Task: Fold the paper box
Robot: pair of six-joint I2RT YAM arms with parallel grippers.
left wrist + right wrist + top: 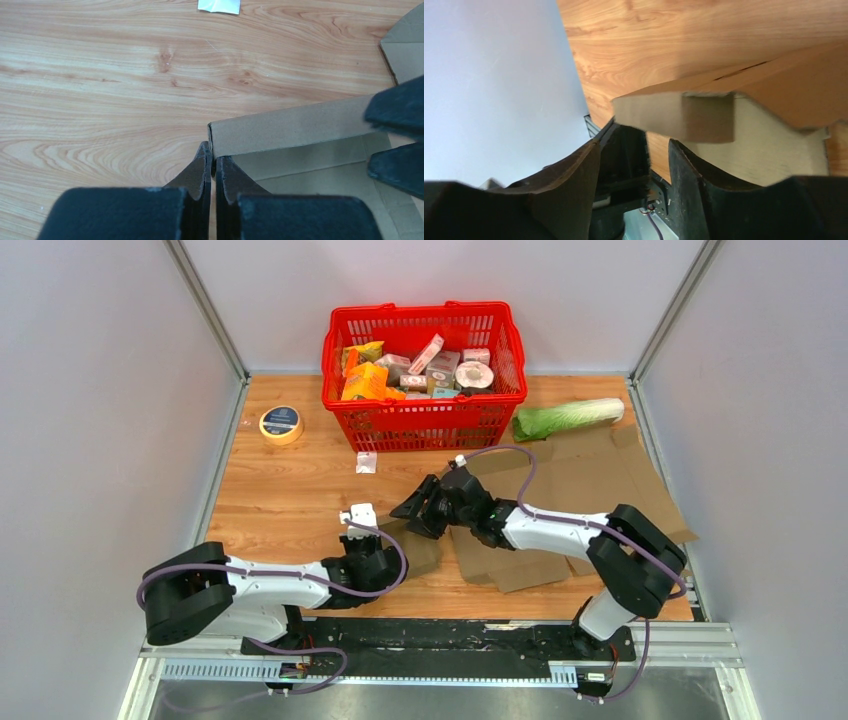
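The paper box point(570, 480) is flattened brown cardboard spread over the right half of the wooden table. Its near-left flap point(290, 131) stands raised on edge. My left gripper point(213, 161) is shut, pinching that flap's left corner between its tips; in the top view the left gripper point(385, 548) sits at the flap's left end. My right gripper point(415, 508) hovers just beyond the same flap, open. In the right wrist view the right gripper point(634, 150) has nothing between its fingers, and the flap's end point(674, 117) lies just past the tips. The right gripper's fingers point(397, 107) show at the left wrist view's right edge.
A red basket point(425, 425) full of groceries stands at the back centre. A yellow tape roll point(281, 424) lies at the back left, a green cabbage point(567, 417) at the back right. A white paper scrap point(366, 462) lies before the basket. Grey walls close in both sides.
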